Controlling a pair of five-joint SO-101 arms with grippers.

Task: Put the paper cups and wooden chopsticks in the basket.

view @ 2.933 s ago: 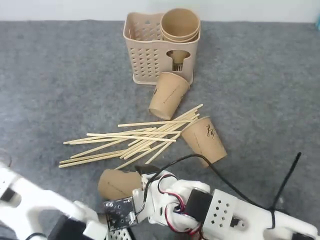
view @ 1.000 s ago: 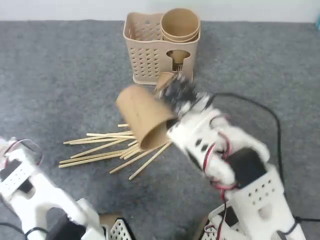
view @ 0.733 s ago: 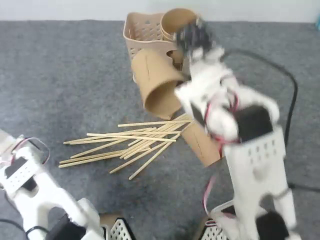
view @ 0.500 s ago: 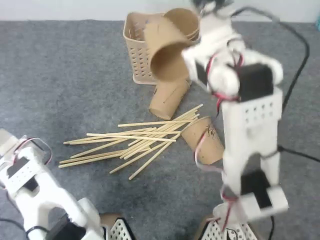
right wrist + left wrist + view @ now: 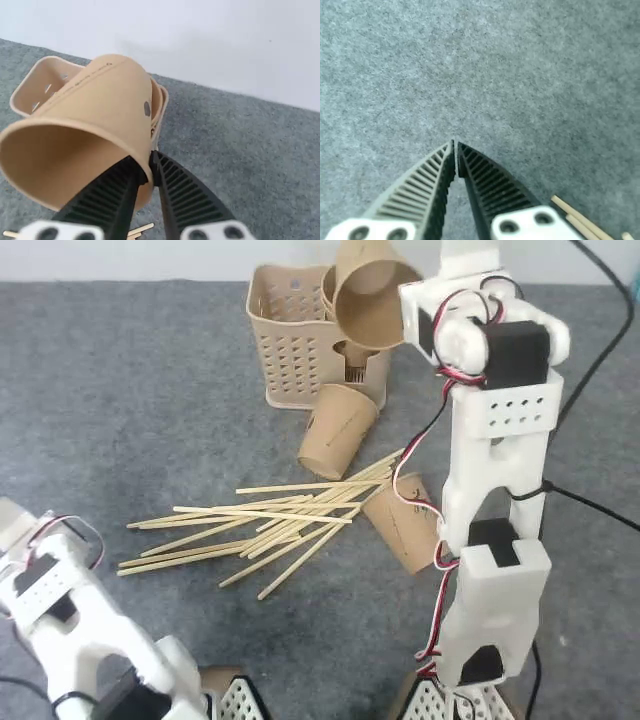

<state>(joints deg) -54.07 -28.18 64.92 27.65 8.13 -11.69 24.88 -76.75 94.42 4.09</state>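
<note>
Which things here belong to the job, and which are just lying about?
Job: basket, held paper cup, right end effector, paper cup by the basket, paper cup by the arm, wooden chopsticks.
Lying about: grey carpet, black cable.

A robotics test bench, it seems: grey felt mat [image 5: 120,370], plain white wall [image 5: 225,45], printed arms [image 5: 497,490] with exposed wiring [image 5: 452,375].
</note>
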